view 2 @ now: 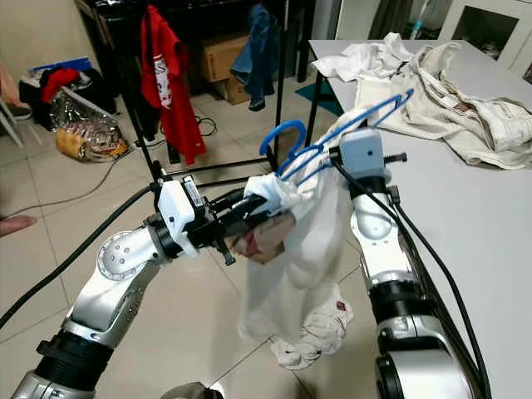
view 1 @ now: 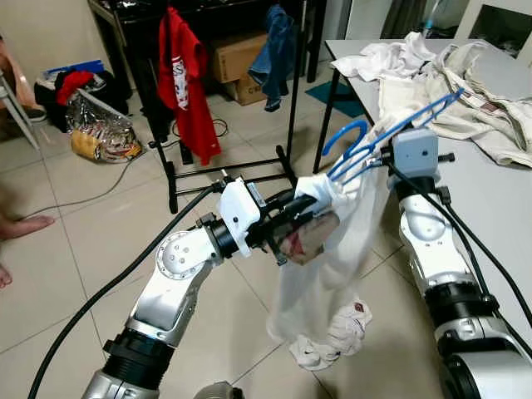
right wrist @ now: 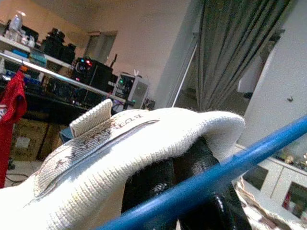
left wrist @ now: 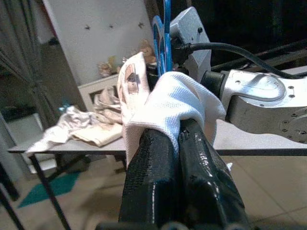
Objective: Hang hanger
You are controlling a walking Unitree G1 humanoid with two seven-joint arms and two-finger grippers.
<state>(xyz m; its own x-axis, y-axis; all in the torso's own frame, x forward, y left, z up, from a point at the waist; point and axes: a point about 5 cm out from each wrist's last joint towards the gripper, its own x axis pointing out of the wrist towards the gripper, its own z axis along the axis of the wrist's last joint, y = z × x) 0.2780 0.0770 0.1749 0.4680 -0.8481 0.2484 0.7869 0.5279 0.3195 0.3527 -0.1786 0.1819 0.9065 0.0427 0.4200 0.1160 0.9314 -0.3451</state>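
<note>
A blue hanger [view 1: 397,126] is tilted in the air between my arms, its hook [view 1: 343,135] toward the clothes rack. A white shirt [view 1: 332,258] is draped over it and hangs down, its lower end above the floor. My left gripper [view 1: 314,202] is shut on a fold of the shirt just under the hook; the left wrist view has the cloth wrapped over its fingers [left wrist: 153,182]. My right gripper [view 1: 370,160] is shut at the hanger's neck, where the shirt collar [right wrist: 120,139] lies over it and the blue bar [right wrist: 225,167] crosses.
A black clothes rack [view 1: 293,100] stands ahead with a red shirt [view 1: 187,79] and a blue garment [view 1: 278,50] on it. At the right, a grey table [view 1: 499,199] holds a heap of pale clothes [view 1: 449,83]. Bags [view 1: 100,129] and a person's foot [view 1: 21,226] are on the left.
</note>
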